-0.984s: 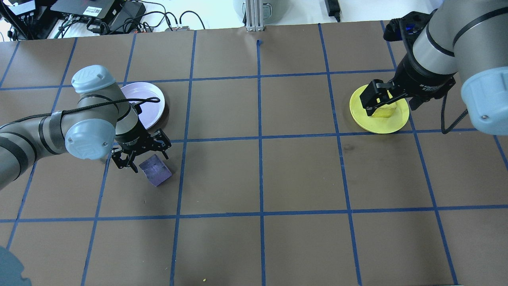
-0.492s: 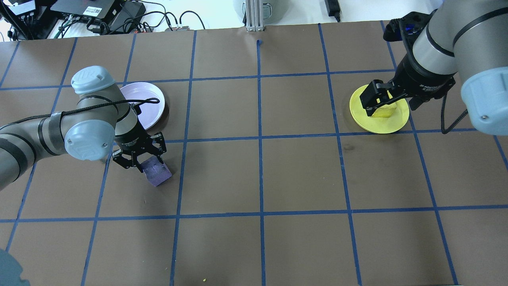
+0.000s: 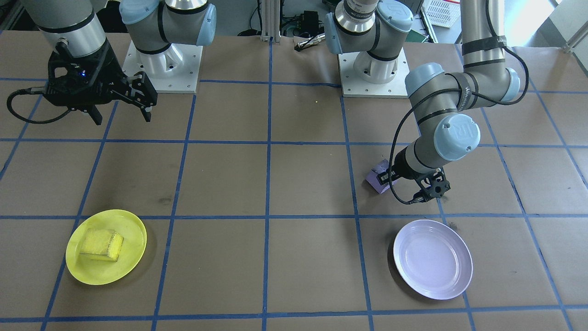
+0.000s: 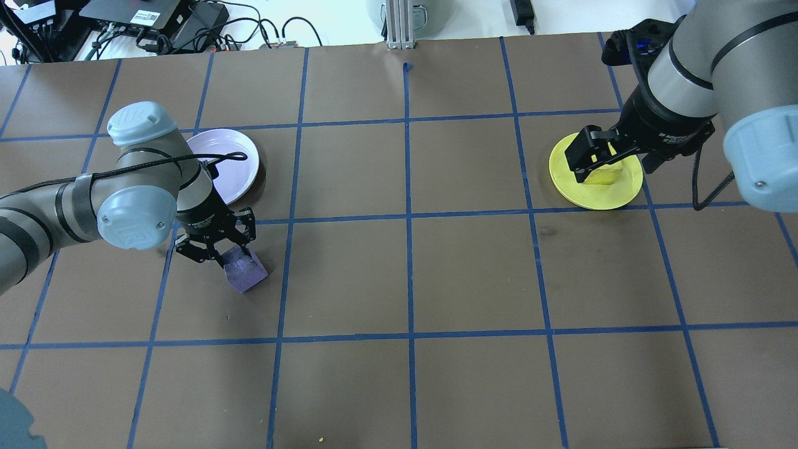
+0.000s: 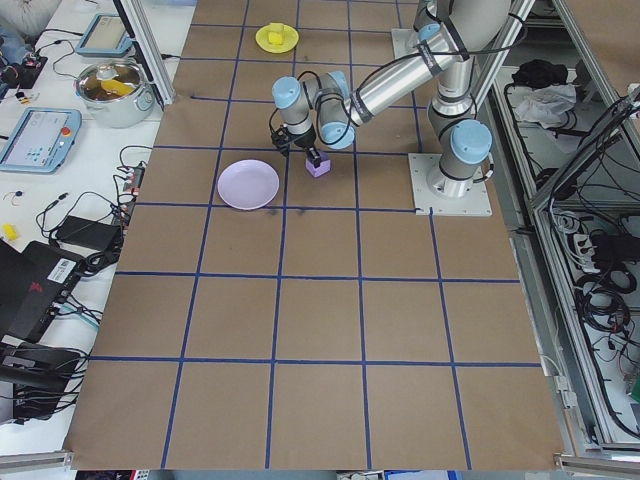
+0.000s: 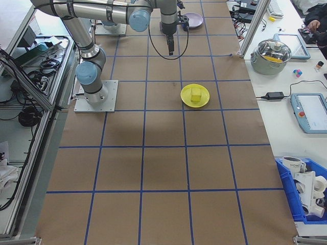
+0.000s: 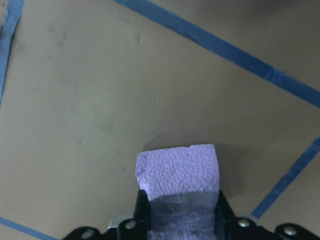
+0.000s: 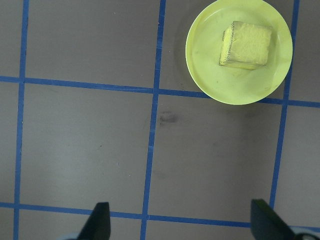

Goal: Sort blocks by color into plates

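Note:
The purple block (image 4: 247, 272) rests on the brown table, a short way from the lavender plate (image 4: 240, 165). My left gripper (image 4: 234, 259) is shut on it; in the left wrist view both fingers press the sides of the purple block (image 7: 177, 167). The lavender plate (image 3: 432, 259) holds nothing. The yellow block (image 3: 102, 244) lies inside the yellow plate (image 3: 105, 275). My right gripper (image 3: 123, 118) hangs high above the table, open and holding nothing. In the right wrist view its fingers (image 8: 97, 222) stand wide apart, with the yellow block (image 8: 246, 45) far below.
Blue tape lines mark a grid over the brown table top. Electronics and cables (image 4: 156, 25) lie beyond the far edge. The two arm bases (image 3: 161, 64) stand at the robot's side of the table. A pot (image 5: 115, 88) sits on a side bench.
My left gripper's fingers have closed in on the purple block, which shifted slightly. The right arm and the yellow block have not moved.

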Available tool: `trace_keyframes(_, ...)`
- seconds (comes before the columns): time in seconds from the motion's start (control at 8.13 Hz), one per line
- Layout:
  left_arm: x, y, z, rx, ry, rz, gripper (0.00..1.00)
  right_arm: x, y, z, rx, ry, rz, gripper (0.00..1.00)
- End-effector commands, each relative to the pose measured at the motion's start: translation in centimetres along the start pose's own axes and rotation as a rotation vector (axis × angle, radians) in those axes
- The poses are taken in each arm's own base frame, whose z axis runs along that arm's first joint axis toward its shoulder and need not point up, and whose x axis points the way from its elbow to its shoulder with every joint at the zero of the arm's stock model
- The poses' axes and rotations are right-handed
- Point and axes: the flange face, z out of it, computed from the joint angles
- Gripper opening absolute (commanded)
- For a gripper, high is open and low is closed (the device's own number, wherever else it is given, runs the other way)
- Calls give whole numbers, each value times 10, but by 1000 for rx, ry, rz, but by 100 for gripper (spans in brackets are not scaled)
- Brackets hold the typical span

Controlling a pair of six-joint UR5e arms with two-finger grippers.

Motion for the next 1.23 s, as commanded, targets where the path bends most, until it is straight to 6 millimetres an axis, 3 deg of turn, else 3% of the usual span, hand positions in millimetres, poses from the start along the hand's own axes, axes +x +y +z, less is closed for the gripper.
trace_keyframes(0.0,-10,-38,-57,88,-12,91,0,0,0,0,0,-2,0,100)
trace_keyframes(0.25,-7,-76,-129,95,-74,216,0,0,0,1,-3,-1,0,100)
trace_keyframes(0.37,0,-107,-141,119,-83,345,0,0,0,1,-3,-2,0,100)
trace_keyframes(0.74,18,-176,-125,121,-86,476,0,0,0,1,-1,-2,0,100)
trace_keyframes(0.86,22,-189,-108,100,-82,509,0,0,0,1,-1,-2,0,100)
trace_keyframes(1.11,23,-191,-101,90,-85,523,0,0,0,1,-1,-2,0,100)
